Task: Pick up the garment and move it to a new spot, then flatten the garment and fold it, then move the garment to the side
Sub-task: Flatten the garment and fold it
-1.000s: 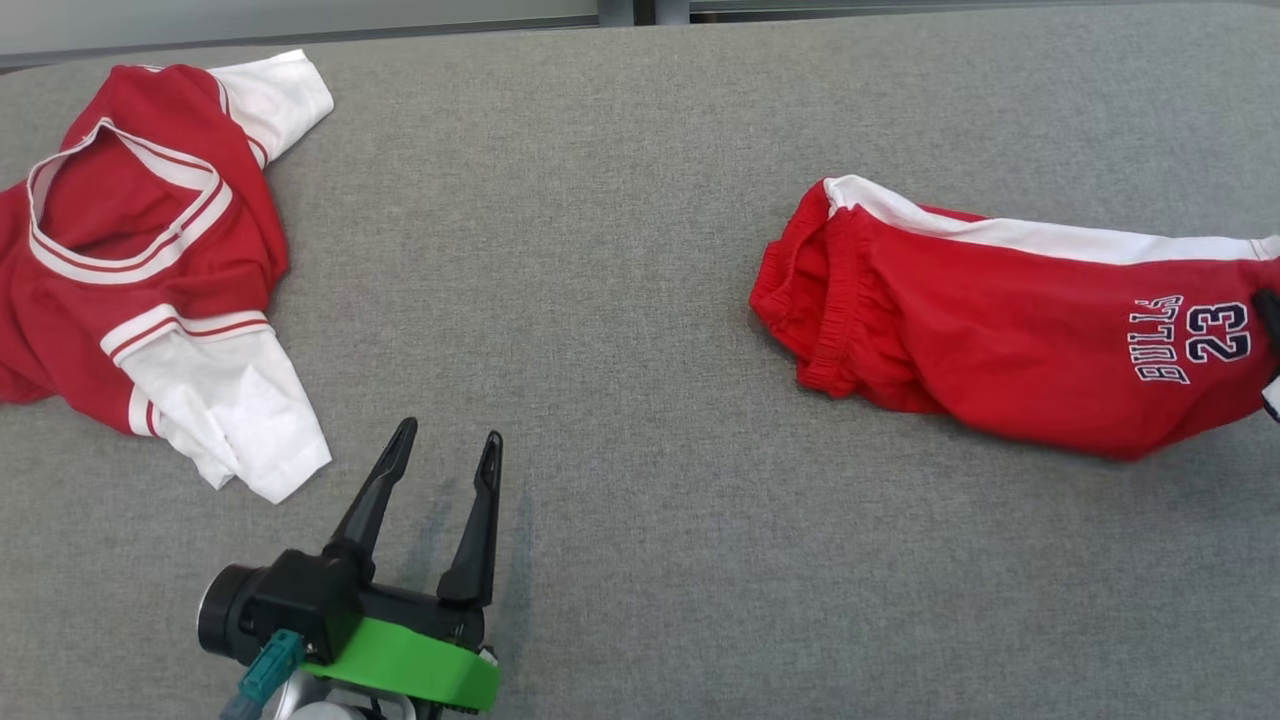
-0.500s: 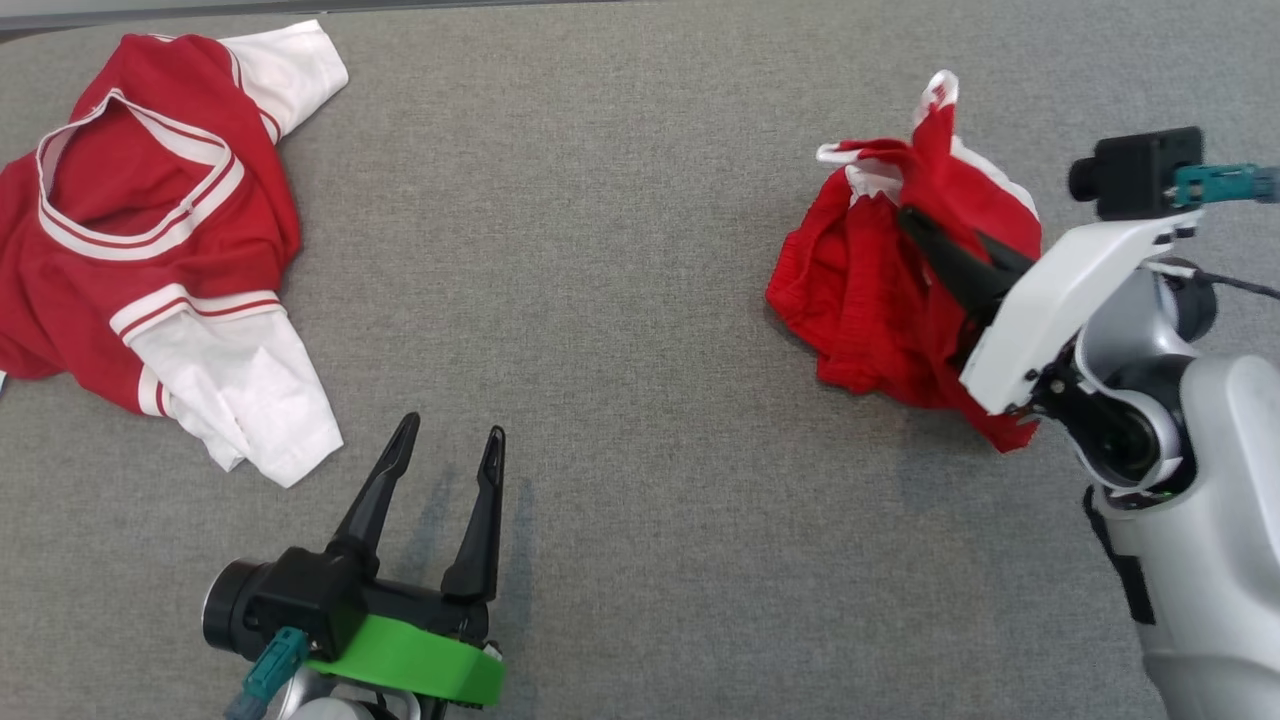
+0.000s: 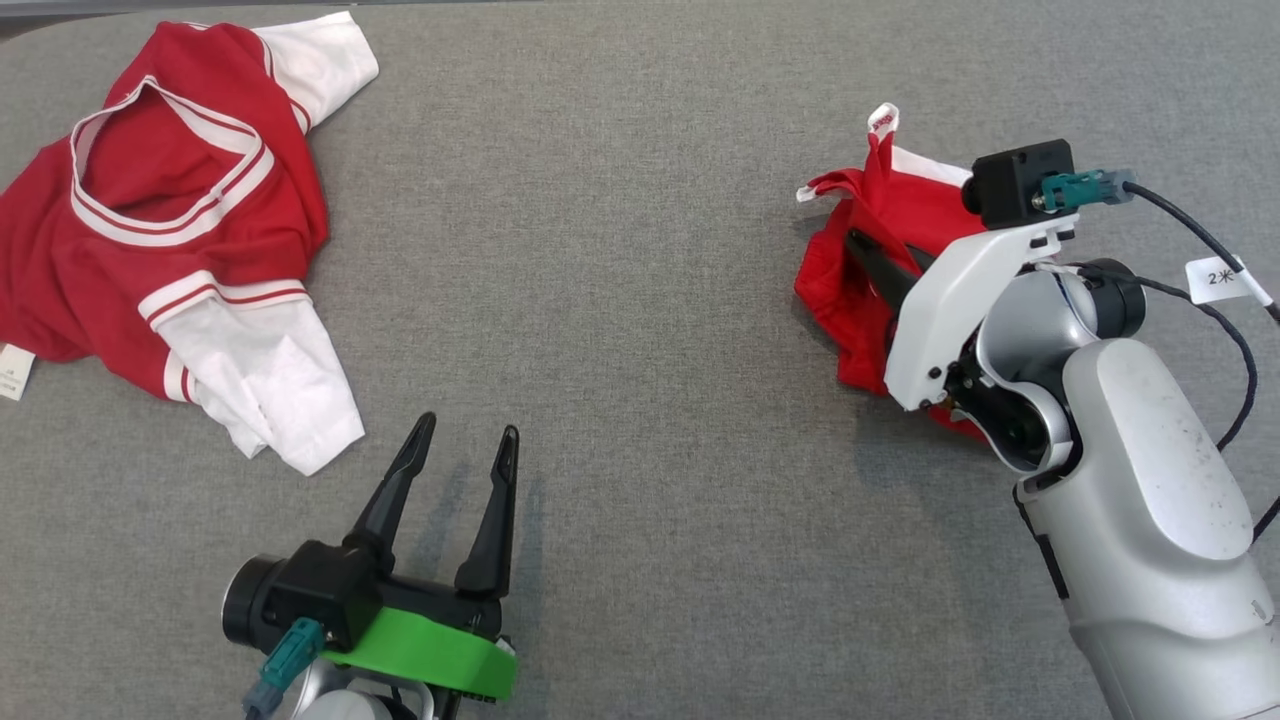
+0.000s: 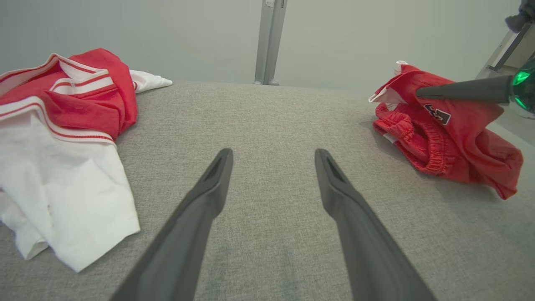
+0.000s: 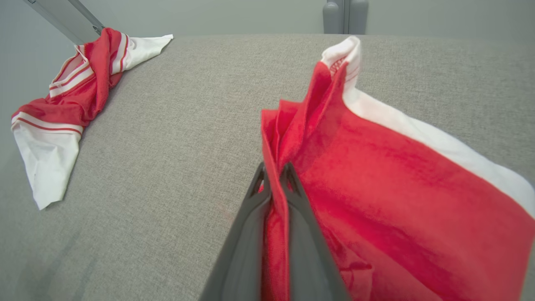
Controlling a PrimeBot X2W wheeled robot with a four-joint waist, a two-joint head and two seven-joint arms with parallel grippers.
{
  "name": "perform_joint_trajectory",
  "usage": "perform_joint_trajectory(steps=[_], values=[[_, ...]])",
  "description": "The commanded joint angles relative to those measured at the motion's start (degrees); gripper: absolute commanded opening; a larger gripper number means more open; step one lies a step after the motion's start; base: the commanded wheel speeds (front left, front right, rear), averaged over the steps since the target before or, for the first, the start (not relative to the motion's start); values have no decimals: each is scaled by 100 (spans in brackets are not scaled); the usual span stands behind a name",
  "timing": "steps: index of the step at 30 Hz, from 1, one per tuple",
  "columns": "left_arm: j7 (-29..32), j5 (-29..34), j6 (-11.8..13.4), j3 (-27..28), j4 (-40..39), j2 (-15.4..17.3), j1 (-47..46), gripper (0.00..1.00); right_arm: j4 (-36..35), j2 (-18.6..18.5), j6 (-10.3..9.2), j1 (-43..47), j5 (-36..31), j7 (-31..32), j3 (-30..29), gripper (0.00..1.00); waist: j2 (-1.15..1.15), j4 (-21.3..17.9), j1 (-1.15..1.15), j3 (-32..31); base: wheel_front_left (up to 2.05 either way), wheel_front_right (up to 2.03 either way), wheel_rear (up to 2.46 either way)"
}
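The garment, red shorts (image 3: 845,300) with a white side stripe, hangs bunched at the right of the grey table. My right gripper (image 3: 857,243) is shut on a fold of the shorts, part of the cloth lifted off the surface and the waistband end still resting on it. In the right wrist view the fingers (image 5: 250,234) pinch the red cloth (image 5: 376,175) between them, tips (image 5: 275,167) together. The left wrist view has the shorts (image 4: 443,142) at right, with the right gripper's finger (image 4: 459,90) in them. My left gripper (image 3: 468,428) stands open over bare table, nothing between its fingers (image 4: 273,153).
A red and white shirt (image 3: 170,230) lies crumpled at the far left of the table (image 3: 620,250), also seen as the shirt (image 4: 62,138) beside my left gripper and the shirt (image 5: 62,104) across from the right one. A wall and a metal post (image 4: 269,42) stand behind the table.
The shorts lay stretched flat a second ago; now they are bunched and partly lifted in my right gripper, whose arm has come in from the right. The camera has shifted a little.
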Motion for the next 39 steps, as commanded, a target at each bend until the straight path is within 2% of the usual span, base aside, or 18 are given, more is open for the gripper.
perform_joint_trajectory(steps=[1,2,3,4,11,16,24,31,35,39], values=[[-15,28,-27,39,10,-19,16,100,17,32,1,-48,-32,-36,22,13,0,-5,0,-11,0,0,0],[-15,42,-48,56,24,-42,31,100,43,54,1,-49,-57,-50,42,39,0,-11,0,-23,0,0,0],[-15,51,-54,74,36,-61,45,100,47,73,1,-52,-57,-71,79,81,0,-17,0,-38,0,0,0],[-15,63,-64,90,47,-76,59,100,37,89,1,-51,-36,-94,127,100,0,-25,0,-57,0,0,0],[-15,145,-122,236,91,-135,209,100,-462,87,1,203,266,-386,374,100,0,-107,0,-281,0,0,0],[-15,172,-98,370,44,-183,394,100,-1195,-139,1,612,262,-690,286,100,0,-203,0,-484,0,0,0],[-15,235,-111,539,10,-286,642,100,-1934,-579,0,1520,-313,-1890,-308,100,0,-303,0,-746,0,0,0],[-15,341,-165,667,25,-410,762,100,-1512,-767,0,2362,-945,-3302,-783,100,0,-331,0,-854,0,0,0],[-15,418,-212,743,54,-486,801,100,-1012,-622,0,2660,-1154,-3995,-992,100,0,-332,0,-857,0,0,0],[-15,486,-260,784,88,-566,825,100,-585,-530,-1,2734,-1298,-4310,-1073,100,0,-339,0,-846,0,0,0]])
